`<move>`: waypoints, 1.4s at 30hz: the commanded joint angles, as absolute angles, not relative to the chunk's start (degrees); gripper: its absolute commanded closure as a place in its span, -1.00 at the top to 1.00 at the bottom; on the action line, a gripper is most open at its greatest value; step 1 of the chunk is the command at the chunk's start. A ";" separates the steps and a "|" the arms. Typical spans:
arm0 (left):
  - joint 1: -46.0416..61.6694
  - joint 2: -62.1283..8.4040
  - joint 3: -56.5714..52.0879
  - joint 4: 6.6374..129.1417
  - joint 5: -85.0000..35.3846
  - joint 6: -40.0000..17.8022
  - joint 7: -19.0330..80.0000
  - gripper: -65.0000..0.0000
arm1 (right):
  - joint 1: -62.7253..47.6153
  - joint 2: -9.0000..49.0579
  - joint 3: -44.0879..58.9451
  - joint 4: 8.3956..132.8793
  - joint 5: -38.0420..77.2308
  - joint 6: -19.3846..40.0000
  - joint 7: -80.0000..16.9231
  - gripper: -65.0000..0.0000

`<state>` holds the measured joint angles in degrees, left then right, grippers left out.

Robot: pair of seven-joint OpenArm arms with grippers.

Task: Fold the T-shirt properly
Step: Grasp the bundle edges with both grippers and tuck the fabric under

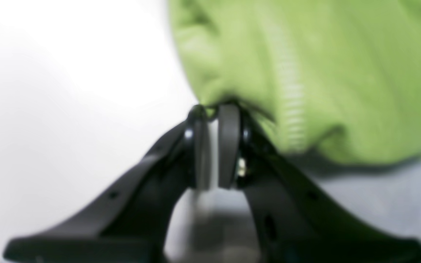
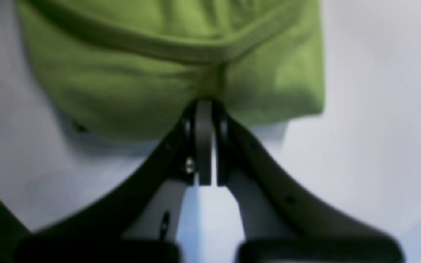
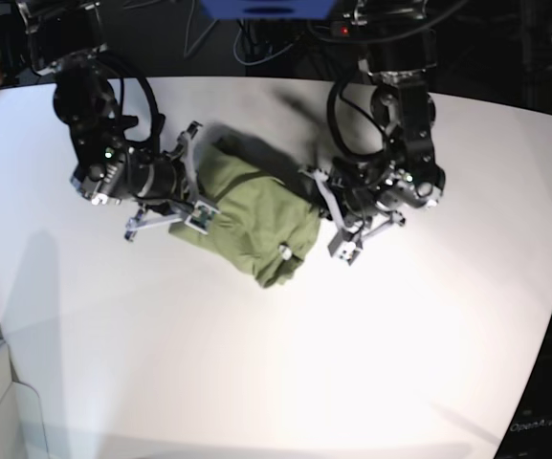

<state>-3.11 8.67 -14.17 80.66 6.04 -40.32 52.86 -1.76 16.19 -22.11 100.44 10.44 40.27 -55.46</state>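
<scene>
You've got the T-shirt (image 3: 256, 222) bunched into a soft, wrinkly green lump on the smooth white table (image 3: 352, 363). Both the left gripper (image 1: 216, 111) and the right gripper (image 2: 206, 104) are pinched tight on folds of its edge.

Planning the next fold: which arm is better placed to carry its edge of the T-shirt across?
Neither clearly: the left hand and the right hand each pinch an edge of the bunched T-shirt from opposite sides.

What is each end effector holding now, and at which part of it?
Both pinch the T-shirt. The left end effector grips a bunched edge of the cloth; the right end effector grips an edge just below a seam. Which parts exactly, I cannot tell.
</scene>
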 commanded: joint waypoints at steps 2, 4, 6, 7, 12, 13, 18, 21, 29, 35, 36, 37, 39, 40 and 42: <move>-5.93 9.00 -14.02 76.97 8.04 -40.00 52.97 -0.76 | -2.33 16.04 -21.93 101.23 10.77 40.00 -54.55 -1.00; -9.01 9.00 -14.11 74.42 7.96 -40.00 50.95 -0.76 | -4.00 14.55 -22.46 101.14 10.77 40.00 -53.67 -1.00; -12.00 9.00 -14.20 72.40 6.64 -40.00 49.98 -0.76 | -5.76 13.32 -22.64 101.14 10.77 40.00 -52.53 -1.00; -13.32 9.00 -14.81 71.87 5.05 -40.00 49.98 -0.76 | -6.37 12.70 -22.64 101.05 10.77 40.00 -52.18 -1.00; -20.70 9.00 -21.49 71.87 -2.07 -40.00 55.60 -0.76 | -7.87 10.42 -22.64 101.41 10.77 40.00 -51.91 -1.00; -21.49 8.92 -22.37 72.04 -2.15 -40.00 57.27 -0.76 | -7.87 10.51 -22.64 101.41 10.77 40.00 -51.91 -1.00; -21.93 4.00 -22.81 72.04 -2.42 -40.00 60.53 -0.76 | -8.04 12.97 -22.02 104.66 10.77 40.00 -51.82 -1.00; -19.38 1.36 -22.81 72.13 -2.42 -40.00 62.73 -0.76 | -8.40 14.81 -22.02 110.46 10.77 40.00 -51.91 -1.00; -5.14 0.31 -21.58 89.80 -2.33 -40.00 64.13 -0.76 | -8.57 14.73 -20.00 112.13 10.86 40.00 -51.82 -1.00; 2.77 -0.92 -20.35 97.19 -2.42 -40.00 64.04 -0.76 | -8.57 10.15 -20.18 111.96 10.86 40.00 -51.82 -1.00; 3.30 -0.92 -20.26 97.98 -2.42 -40.00 64.04 -0.76 | -8.48 9.63 -20.26 111.96 10.86 40.00 -51.82 -1.00; 3.56 -0.84 -20.26 98.77 -2.42 -40.00 64.04 -0.76 | -8.40 9.27 -20.53 111.96 10.86 40.00 -51.82 -1.00; 3.91 -0.57 -20.18 101.14 -2.51 -40.00 64.13 -0.76 | -8.40 9.01 -21.67 111.87 10.86 40.00 -51.82 -1.00; 4.09 0.04 -19.82 102.37 -2.51 -40.00 64.48 -0.76 | -8.31 9.01 -22.29 111.87 10.86 40.00 -51.82 -1.00; 4.09 1.27 -18.86 104.84 -2.51 -40.00 66.59 -0.76 | -8.31 9.01 -23.08 111.78 10.77 40.00 -51.74 -1.00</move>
